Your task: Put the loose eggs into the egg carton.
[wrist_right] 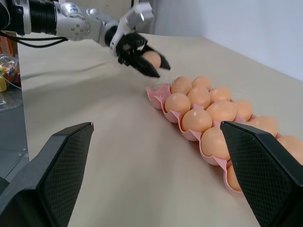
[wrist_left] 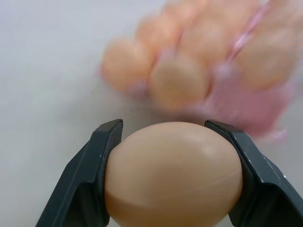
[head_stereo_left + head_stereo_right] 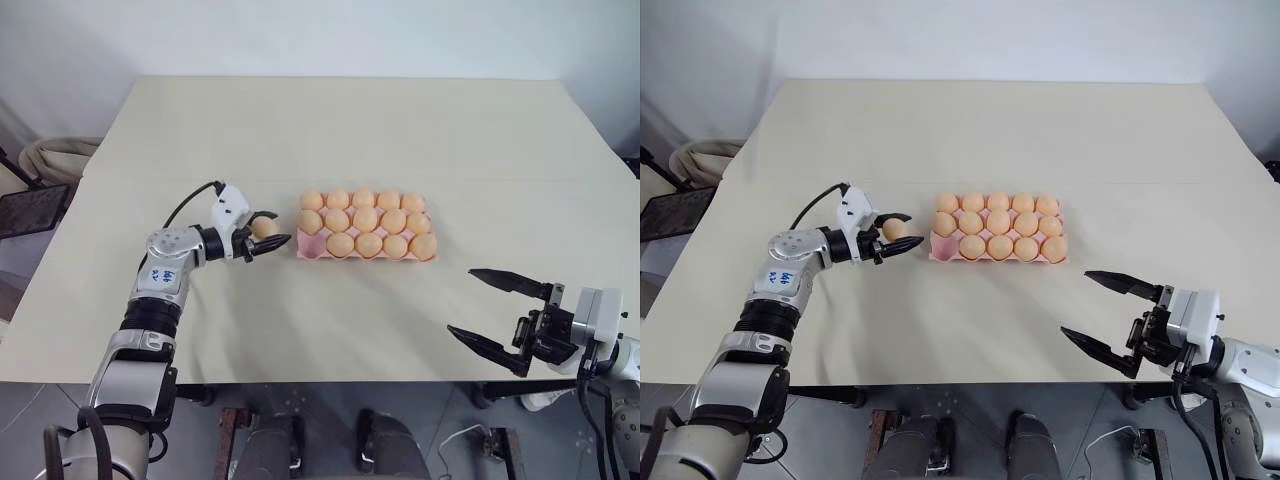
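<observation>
Fourteen eggs fill the egg carton (image 3: 366,249) mid-table (image 3: 330,130) — one cup empty. Left end effector (image 3: 266,231), level, grips one loose egg (image 3: 265,227) beside it; right end effector (image 3: 498,312) spread wide.

The egg carton (image 3: 366,236) is set at the centre of the frame on the table (image 3: 340,120), with bare tabletop all round it. Its lower-left cup is left free; every other cup is taken by eggs. The approach from the left is occupied by the left gripper (image 3: 264,231) clamped on an egg (image 3: 265,227). The lower right is taken by the right gripper (image 3: 492,311), jaws spread wide.
</observation>
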Available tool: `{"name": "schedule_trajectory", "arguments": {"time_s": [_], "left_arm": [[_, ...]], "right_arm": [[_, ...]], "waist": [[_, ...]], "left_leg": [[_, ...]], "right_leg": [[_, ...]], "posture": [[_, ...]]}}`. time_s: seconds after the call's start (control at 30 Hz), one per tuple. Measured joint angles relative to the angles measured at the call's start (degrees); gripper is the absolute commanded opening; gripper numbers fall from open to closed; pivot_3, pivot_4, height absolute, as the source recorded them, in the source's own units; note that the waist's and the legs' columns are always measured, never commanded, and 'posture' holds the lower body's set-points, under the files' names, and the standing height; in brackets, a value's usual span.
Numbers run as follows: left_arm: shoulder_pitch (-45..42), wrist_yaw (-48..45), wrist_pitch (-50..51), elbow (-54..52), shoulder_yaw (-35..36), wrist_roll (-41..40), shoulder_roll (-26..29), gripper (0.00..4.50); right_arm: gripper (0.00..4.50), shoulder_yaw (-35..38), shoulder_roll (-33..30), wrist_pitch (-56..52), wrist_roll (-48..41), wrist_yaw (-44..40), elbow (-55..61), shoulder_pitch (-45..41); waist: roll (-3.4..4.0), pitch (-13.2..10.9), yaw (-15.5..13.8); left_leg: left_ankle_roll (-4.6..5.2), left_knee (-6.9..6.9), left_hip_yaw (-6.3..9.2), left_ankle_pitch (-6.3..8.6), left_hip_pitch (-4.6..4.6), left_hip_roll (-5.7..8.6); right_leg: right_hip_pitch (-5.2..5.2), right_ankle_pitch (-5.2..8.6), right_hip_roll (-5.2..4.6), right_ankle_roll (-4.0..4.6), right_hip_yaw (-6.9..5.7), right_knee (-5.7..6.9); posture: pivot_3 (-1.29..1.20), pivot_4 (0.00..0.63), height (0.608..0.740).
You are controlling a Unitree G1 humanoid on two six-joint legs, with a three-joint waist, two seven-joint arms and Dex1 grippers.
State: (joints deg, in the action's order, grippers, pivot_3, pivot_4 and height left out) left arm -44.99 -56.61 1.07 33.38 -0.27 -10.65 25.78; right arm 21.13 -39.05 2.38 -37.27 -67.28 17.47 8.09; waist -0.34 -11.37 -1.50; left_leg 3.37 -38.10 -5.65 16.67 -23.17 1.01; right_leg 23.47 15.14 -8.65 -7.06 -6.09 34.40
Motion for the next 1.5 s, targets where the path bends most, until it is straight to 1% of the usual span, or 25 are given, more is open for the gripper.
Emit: {"name": "schedule_trajectory", "arguments": {"time_s": [0.07, 0.17, 0.23, 0.3, 0.37, 0.4, 0.5, 0.63, 0.8, 0.93, 1.03, 1.13, 1.27, 1.37, 1.5], "left_arm": [[-0.7, -1.2, 1.0, -1.9, -0.9, -0.3, -1.1, 2.5], [-1.9, -1.5, 1.5, -1.8, -2.9, 0.1, -3.8, 2.5], [-3.2, -1.1, 1.3, -0.2, -4.7, 1.5, -5.5, 2.5], [-4.2, -0.5, 0.8, 2.0, -5.8, 3.0, -6.1, 2.5], [-4.9, 0.5, 0.3, 3.8, -5.9, 3.9, -6.4, 3.23], [-5.0, 0.6, 0.3, 3.9, -5.8, 4.0, -6.4, 3.46], [-4.9, -0.8, 0.3, 3.5, -5.6, 3.9, -6.1, 4.44], [-3.1, -2.2, 0.1, 1.4, -4.2, 3.0, -3.3, 4.48], [2.1, -5.5, -0.3, -3.5, 1.0, -0.3, 5.2, 4.48], [10.6, -7.0, 0.5, -9.5, 6.4, -3.7, 11.9, 4.48], [23.6, -6.4, 2.4, -18.7, 11.8, -6.0, 15.8, 4.48], [34.5, -5.1, 7.1, -26.5, 15.2, -8.2, 16.8, 4.48], [43.5, -1.6, 10.0, -37.4, 18.3, -10.1, 16.7, 4.48], [47.6, 1.0, 10.2, -43.1, 19.9, -11.0, 15.5, 4.48], [48.1, 4.2, 11.1, -45.3, 20.1, -12.2, 13.8, 4.48]], "right_arm": [[4.5, 0.0, 0.0, 0.0, 0.0, 0.0, -0.3, -0.6], [4.5, -0.1, 0.0, 0.0, 0.0, 0.0, -0.7, -1.1], [4.5, -0.1, 0.0, -0.1, 0.1, 0.0, -0.9, -1.1], [4.5, -0.1, 0.0, -0.2, 0.1, 0.2, -0.9, -1.1], [4.5, -0.1, 0.0, -0.3, 0.1, 0.5, -0.8, -0.7], [4.5, -0.1, 0.0, -0.3, 0.1, 0.6, -0.8, -0.6], [4.5, -0.1, 0.0, -0.4, 0.1, 1.1, -0.3, 0.1], [4.5, -0.2, 0.0, -0.4, 0.1, 1.3, -0.1, 0.0], [4.5, -0.7, -0.8, -1.3, 0.2, 0.7, -1.7, -2.2], [4.5, -0.6, -1.3, -1.4, 0.2, -0.6, -3.9, -3.6], [4.5, -0.6, -2.0, -1.3, 0.3, -2.1, -7.1, -5.7], [4.5, -0.6, -2.5, -1.2, 0.8, -3.4, -10.5, -7.8], [4.5, -0.8, -2.8, -1.0, 1.6, -4.2, -13.6, -10.3], [4.5, -0.9, -2.8, -0.2, 2.3, -5.0, -14.5, -10.6], [4.5, -0.9, -2.8, 0.1, 2.9, -5.7, -15.4, -10.6]], "waist": [[0.0, 0.0, -0.2], [0.0, 0.0, -0.2], [-0.01, 0.0, -0.2], [-0.01, 0.0, 0.0], [-0.01, 0.0, 0.2], [-0.01, 0.0, 0.2], [-0.01, 0.0, 0.0], [-0.01, 0.0, 0.2], [0.0, 0.0, 0.5], [0.01, 0.0, 0.7], [0.04, 0.0, 1.2], [0.04, 0.0, 1.4], [0.06, 0.0, 1.0], [0.09, 0.0, 0.9], [0.09, 0.0, 0.6]], "left_leg": [[0.01, -0.06, 0.01, 0.0, 0.0, 0.02], [0.06, -0.1, -0.01, -0.01, 0.0, 0.07], [0.09, -0.11, -0.04, -0.02, -0.01, 0.08], [0.09, -0.1, -0.06, -0.02, 0.0, 0.06], [0.08, -0.09, -0.07, -0.02, 0.0, 0.02], [0.08, -0.09, -0.08, -0.02, 0.0, 0.0], [0.08, -0.09, -0.07, -0.02, 0.0, -0.01], [0.07, -0.09, -0.1, 0.0, 0.0, -0.03], [-0.05, -0.08, -0.08, 0.02, 0.03, -0.17], [-0.09, -0.07, -0.05, 0.07, 0.04, -0.19], [-0.06, -0.05, -0.03, 0.18, 0.06, -0.19], [-0.07, -0.03, 0.07, 0.23, 0.04, -0.2], [-0.08, -0.01, 0.1, 0.23, 0.02, -0.2], [-0.08, 0.02, 0.06, 0.23, 0.03, -0.21], [-0.11, 0.02, 0.02, 0.22, 0.03, -0.24]], "right_leg": [[-0.03, 0.0, 0.06, 0.0, -0.03, 0.0], [-0.06, 0.0, 0.1, -0.01, -0.02, 0.0], [-0.06, -0.01, 0.11, -0.02, -0.01, 0.0], [-0.04, -0.01, 0.11, -0.02, 0.0, 0.01], [-0.01, -0.01, 0.11, -0.02, 0.02, 0.02], [-0.01, -0.01, 0.11, -0.01, 0.01, 0.03], [-0.01, -0.01, 0.11, -0.01, -0.01, 0.02], [0.0, -0.02, 0.07, 0.0, 0.05, 0.0], [0.04, -0.05, 0.08, 0.08, 0.02, 0.02], [0.03, -0.05, 0.06, 0.09, 0.01, 0.0], [0.02, -0.05, -0.04, 0.09, 0.13, -0.03], [-0.01, -0.05, -0.12, 0.1, 0.12, -0.32], [-0.04, -0.03, -0.14, 0.16, 0.13, -0.48], [-0.04, -0.02, -0.14, 0.19, 0.15, -0.51], [-0.03, -0.04, -0.09, 0.24, 0.15, -0.5]], "posture": [[0.0, 0.15, 0.74], [0.0, 0.15, 0.74], [0.0, 0.15, 0.74], [0.0, 0.15, 0.74], [0.0, 0.15, 0.74], [0.0, 0.15, 0.74], [0.0, 0.15, 0.74], [0.0, 0.15, 0.74], [0.0, 0.15, 0.74], [0.0, 0.15, 0.74], [0.0, 0.15, 0.74], [0.0, 0.15, 0.74], [0.0, 0.15, 0.74], [0.0, 0.15, 0.74], [0.0, 0.15, 0.74]]}}
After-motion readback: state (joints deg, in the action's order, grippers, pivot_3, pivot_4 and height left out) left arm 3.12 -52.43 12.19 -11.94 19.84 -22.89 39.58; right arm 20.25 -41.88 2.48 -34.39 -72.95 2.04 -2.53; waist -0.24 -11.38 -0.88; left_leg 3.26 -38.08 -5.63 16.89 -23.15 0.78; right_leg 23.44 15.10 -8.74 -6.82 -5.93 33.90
